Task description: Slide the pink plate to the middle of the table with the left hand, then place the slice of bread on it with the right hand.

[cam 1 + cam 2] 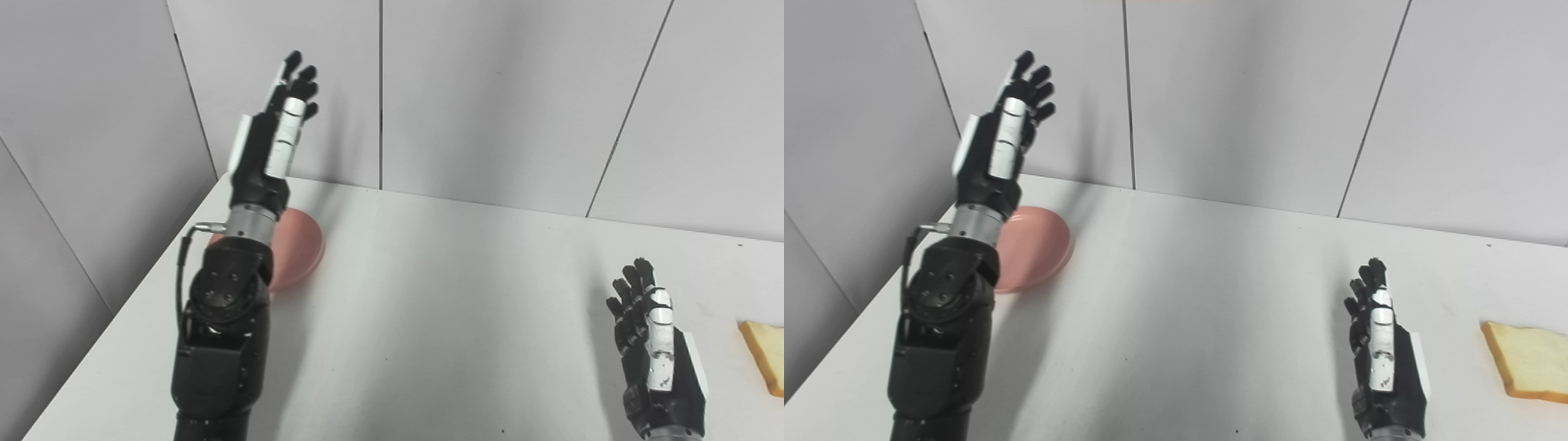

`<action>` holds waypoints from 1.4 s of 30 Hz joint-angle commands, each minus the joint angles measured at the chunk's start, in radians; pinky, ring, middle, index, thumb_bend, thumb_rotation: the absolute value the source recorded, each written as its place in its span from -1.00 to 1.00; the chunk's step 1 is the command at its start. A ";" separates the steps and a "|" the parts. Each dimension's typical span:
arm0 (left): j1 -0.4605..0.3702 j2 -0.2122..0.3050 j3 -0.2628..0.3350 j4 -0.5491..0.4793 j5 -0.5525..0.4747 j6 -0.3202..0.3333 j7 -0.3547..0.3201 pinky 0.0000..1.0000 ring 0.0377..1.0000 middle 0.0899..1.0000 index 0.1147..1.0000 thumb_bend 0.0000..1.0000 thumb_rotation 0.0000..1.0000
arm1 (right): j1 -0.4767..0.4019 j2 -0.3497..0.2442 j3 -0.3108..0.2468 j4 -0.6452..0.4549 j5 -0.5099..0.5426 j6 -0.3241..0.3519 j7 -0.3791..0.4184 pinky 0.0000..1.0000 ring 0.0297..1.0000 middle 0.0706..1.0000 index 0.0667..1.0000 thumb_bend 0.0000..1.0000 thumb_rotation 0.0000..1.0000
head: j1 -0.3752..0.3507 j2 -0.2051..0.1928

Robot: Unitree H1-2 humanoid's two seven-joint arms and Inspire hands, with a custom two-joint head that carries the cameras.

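At the table's far-left corner, pink plate behind raised left hand, right hand beside bread, both hands' fingers spread, empty

Looks like a lab test booth: plain white table filling the lower frame, bare grey wall panels closing it in across the top and left.

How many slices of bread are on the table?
1. The slice of bread lies flat at the table's right edge, just right of the right hand. The picture cuts it off there, so more could lie beyond.
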State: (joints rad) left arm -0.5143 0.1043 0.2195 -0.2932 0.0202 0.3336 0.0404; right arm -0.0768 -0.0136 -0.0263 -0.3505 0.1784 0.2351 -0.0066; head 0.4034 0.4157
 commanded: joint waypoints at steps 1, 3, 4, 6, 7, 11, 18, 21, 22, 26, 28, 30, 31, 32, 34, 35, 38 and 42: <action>-0.047 0.031 0.020 0.004 -0.014 -0.028 0.023 0.77 0.84 0.82 0.82 0.50 0.83 | -0.024 0.000 0.000 -0.039 0.010 0.000 0.013 1.00 1.00 1.00 1.00 -0.13 1.00 | 0.000 0.001; -0.041 0.051 0.050 0.035 -0.029 -0.042 0.026 0.75 0.84 0.82 0.81 0.50 0.82 | -0.024 0.002 -0.002 -0.041 0.018 0.000 0.012 1.00 1.00 1.00 1.00 -0.15 1.00 | 0.004 -0.001; -0.038 0.058 0.058 0.045 -0.036 -0.049 0.026 0.75 0.84 0.82 0.81 0.51 0.81 | -0.024 0.001 -0.002 -0.042 0.020 0.001 0.012 1.00 1.00 1.00 1.00 -0.17 1.00 | 0.004 -0.001; -0.032 0.078 0.080 0.074 -0.057 -0.061 0.024 0.76 0.85 0.83 0.81 0.53 0.82 | -0.026 0.000 -0.002 -0.044 0.024 0.009 0.010 1.00 1.00 1.00 1.00 -0.16 1.00 | 0.007 -0.001; -0.030 0.086 0.087 0.086 -0.064 -0.067 0.024 0.77 0.85 0.83 0.80 0.54 0.83 | -0.027 -0.001 -0.002 -0.045 0.025 0.011 0.010 1.00 1.00 1.00 1.00 -0.16 1.00 | 0.007 -0.001; -0.026 0.116 0.127 0.139 -0.086 -0.084 0.034 0.78 0.80 0.79 0.78 0.55 0.83 | -0.025 -0.003 0.001 -0.057 0.021 0.018 0.011 1.00 1.00 1.00 1.00 -0.17 1.00 | 0.008 0.004; -0.023 0.152 0.172 0.187 -0.146 -0.071 0.036 0.83 0.81 0.80 0.80 0.58 0.75 | -0.024 0.001 0.004 -0.070 0.003 0.027 0.000 1.00 1.00 1.00 1.00 -0.13 1.00 | 0.008 0.008; -0.017 0.168 0.187 0.203 -0.163 -0.055 0.043 0.85 0.81 0.80 0.81 0.59 0.75 | -0.025 0.001 0.003 -0.070 0.009 0.028 0.003 1.00 1.00 1.00 1.00 -0.13 1.00 | 0.015 0.011; -0.015 0.172 0.190 0.206 -0.167 -0.052 0.043 0.87 0.82 0.81 0.83 0.59 0.76 | -0.025 0.001 0.003 -0.073 0.004 0.031 0.000 1.00 1.00 1.00 1.00 -0.13 1.00 | 0.015 0.011; 0.000 0.190 0.199 0.228 -0.196 -0.038 0.035 0.89 0.84 0.83 0.84 0.57 0.79 | -0.024 0.006 0.002 -0.081 0.004 0.038 -0.003 1.00 1.00 1.00 1.00 -0.11 1.00 | 0.012 0.011; 0.006 0.199 0.203 0.247 -0.208 -0.047 0.033 0.89 0.85 0.84 0.84 0.56 0.80 | -0.025 0.005 0.000 -0.083 0.008 0.041 0.000 1.00 1.00 1.00 1.00 -0.10 1.00 | 0.013 0.013; 0.012 0.203 0.210 0.270 -0.219 -0.058 0.035 0.87 0.85 0.84 0.82 0.53 0.78 | -0.026 0.004 0.000 -0.084 0.010 0.045 0.002 1.00 1.00 1.00 1.00 -0.09 1.00 | 0.014 0.015; 0.014 0.204 0.213 0.278 -0.223 -0.061 0.036 0.86 0.83 0.82 0.81 0.54 0.77 | -0.027 0.003 0.001 -0.085 0.009 0.046 0.002 1.00 1.00 1.00 1.00 -0.11 1.00 | 0.014 0.015; 0.018 0.206 0.214 0.286 -0.226 -0.064 0.036 0.86 0.83 0.82 0.81 0.55 0.77 | -0.028 0.005 0.002 -0.087 0.007 0.049 0.000 1.00 1.00 1.00 1.00 -0.11 1.00 | 0.014 0.015; 0.022 0.210 0.218 0.310 -0.233 -0.076 0.034 0.87 0.83 0.81 0.81 0.53 0.79 | -0.029 0.006 0.001 -0.090 0.009 0.054 -0.001 1.00 1.00 1.00 1.00 -0.14 1.00 | 0.014 0.015; 0.023 0.211 0.222 0.323 -0.235 -0.081 0.036 0.88 0.83 0.81 0.81 0.53 0.80 | -0.030 0.006 0.001 -0.090 0.009 0.054 -0.001 1.00 1.00 1.00 1.00 -0.14 1.00 | 0.014 0.015; 0.027 0.214 0.230 0.347 -0.242 -0.083 0.034 0.88 0.83 0.82 0.80 0.56 0.80 | -0.028 0.004 0.004 -0.092 -0.006 0.051 -0.004 1.00 1.00 1.00 1.00 -0.15 1.00 | 0.014 0.015; 0.038 0.214 0.226 0.371 -0.233 -0.093 0.040 0.83 0.81 0.79 0.77 0.59 0.80 | -0.027 0.008 0.005 -0.098 -0.008 0.054 -0.004 1.00 1.00 1.00 1.00 -0.15 1.00 | 0.011 0.022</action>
State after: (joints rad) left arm -0.4574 0.2867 0.4485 0.0863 -0.2172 0.2871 0.0763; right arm -0.0778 -0.0099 -0.0238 -0.4081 0.1735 0.2947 -0.0126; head 0.4157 0.4372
